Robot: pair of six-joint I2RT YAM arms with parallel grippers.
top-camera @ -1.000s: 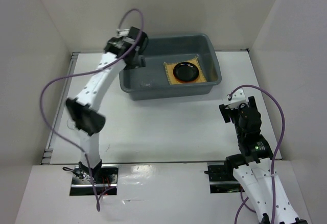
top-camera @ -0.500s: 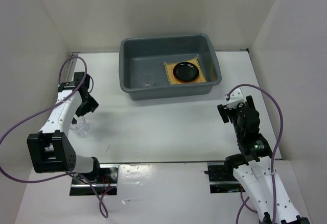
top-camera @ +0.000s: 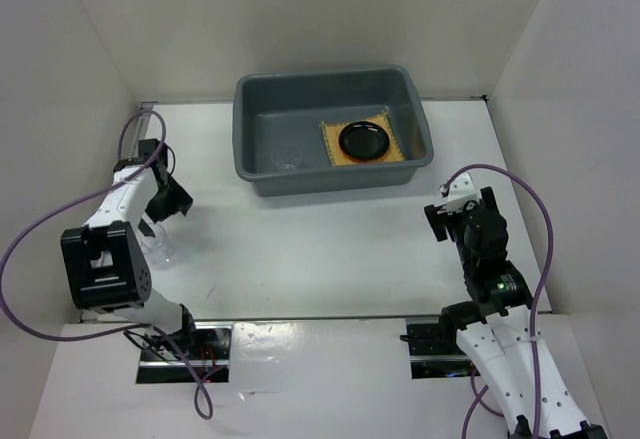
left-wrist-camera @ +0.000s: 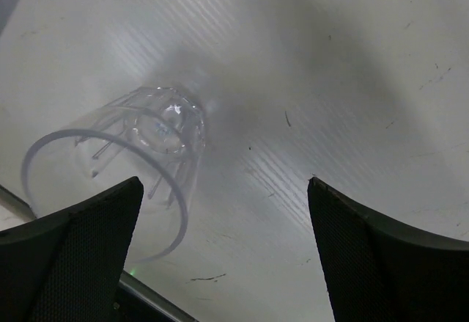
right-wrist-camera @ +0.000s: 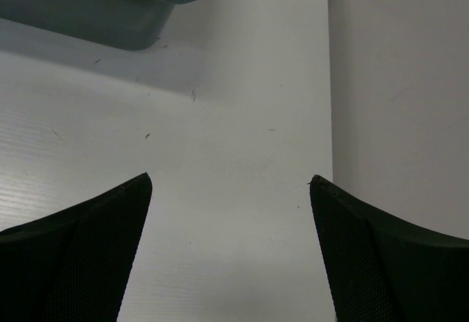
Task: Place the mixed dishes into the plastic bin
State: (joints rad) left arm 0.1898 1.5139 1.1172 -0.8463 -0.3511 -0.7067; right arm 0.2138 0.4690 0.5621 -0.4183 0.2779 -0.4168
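The grey plastic bin [top-camera: 255, 164] stands at the back middle of the table. Inside it a black plate [top-camera: 364, 140] lies on a tan woven mat [top-camera: 400, 147], and a clear glass [top-camera: 288, 159] sits at the bin's left end. Another clear glass [top-camera: 156, 246] stands on the table at the left. My left gripper [top-camera: 163, 211] hovers open just above and beside it. In the left wrist view this glass [left-wrist-camera: 139, 153] lies by the left finger [left-wrist-camera: 88, 249], partly in the gap of the open left gripper [left-wrist-camera: 223, 190]. My right gripper [top-camera: 448, 215] is open over bare table, empty [right-wrist-camera: 229, 183].
White walls close in the table on three sides. The bin's near right corner [right-wrist-camera: 139, 3] shows at the top left of the right wrist view, and the right wall [right-wrist-camera: 403, 102] runs close beside that gripper. A metal rail [top-camera: 115, 219] edges the table's left side.
My left arm has swung from above the bin's left end down to the left side of the table, ending over the clear glass. The right arm has stayed still.
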